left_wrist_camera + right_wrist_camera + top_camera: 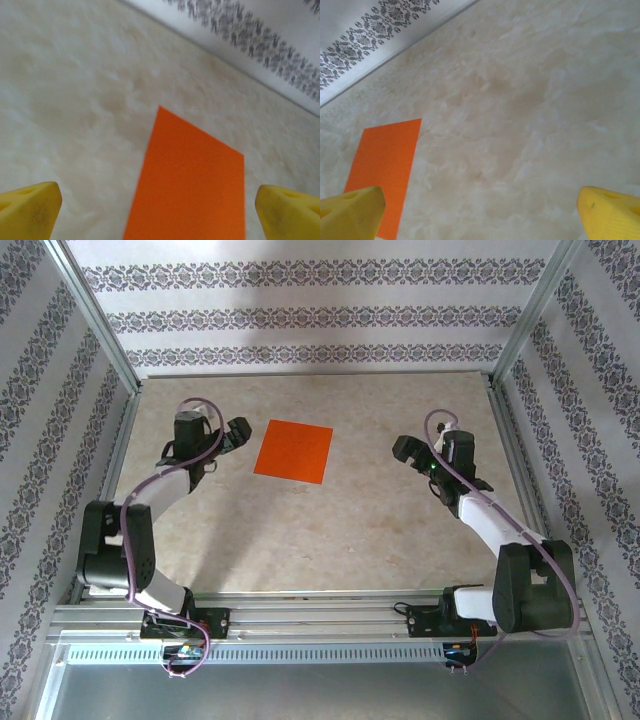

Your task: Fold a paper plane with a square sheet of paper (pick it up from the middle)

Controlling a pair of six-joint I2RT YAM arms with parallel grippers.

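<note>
We are looking down on a marbled beige table (350, 540) boxed in by patterned walls (300, 320), with both arms arching over it from the near edge. The square sheet of paper (293, 451) is lying flat and unfolded toward the far middle, a little left of centre. Being square, it is showing no long axis, and its edges are sitting slightly askew to the table's (in the left wrist view one corner is pointing away from the camera). The left gripper (237, 432) is hanging just beside the sheet's left edge, facing it, jaws spread wide and grasping nothing. The right gripper (405, 450) is hanging well apart on the other side, jaws likewise released and empty. Yellow fingertips (30, 210) are framing the orange paper.
</note>
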